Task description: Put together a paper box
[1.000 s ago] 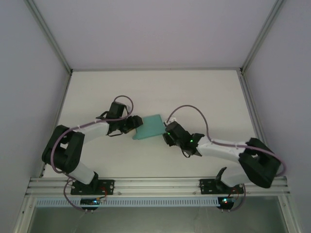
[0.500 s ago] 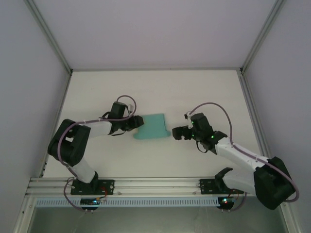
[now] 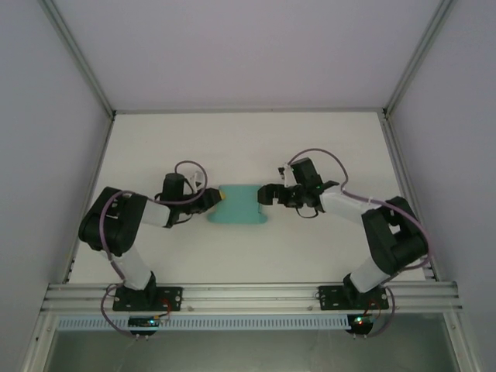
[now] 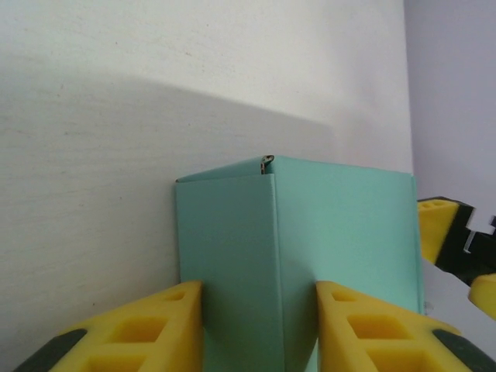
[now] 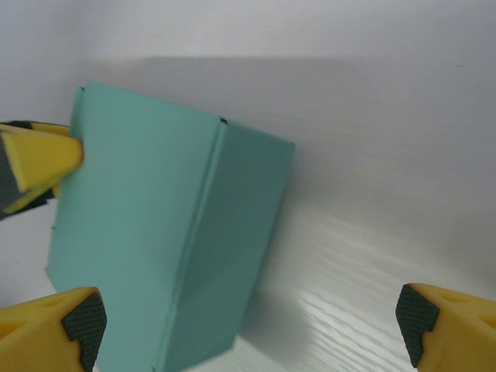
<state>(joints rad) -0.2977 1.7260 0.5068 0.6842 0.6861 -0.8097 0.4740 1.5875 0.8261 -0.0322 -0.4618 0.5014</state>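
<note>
The paper box point(image 3: 239, 204) sits mid-surface point(image 3: 232, 147) between my two arms. My left claw point(image 3: 213, 199) straddles one end of it, and my right claw point(image 3: 267, 195) gapes wide at the other. It looks like thin card, light and easily crushed, so I'd grip gently along the folded edges.

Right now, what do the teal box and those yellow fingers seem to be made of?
The paper box looks like thin matte card: crisp creases, a thin raw edge, no shine. The yellow fingers look like moulded plastic, with hollow pockets; the dark pads at their tips may be rubber, though that is unsure.
</note>
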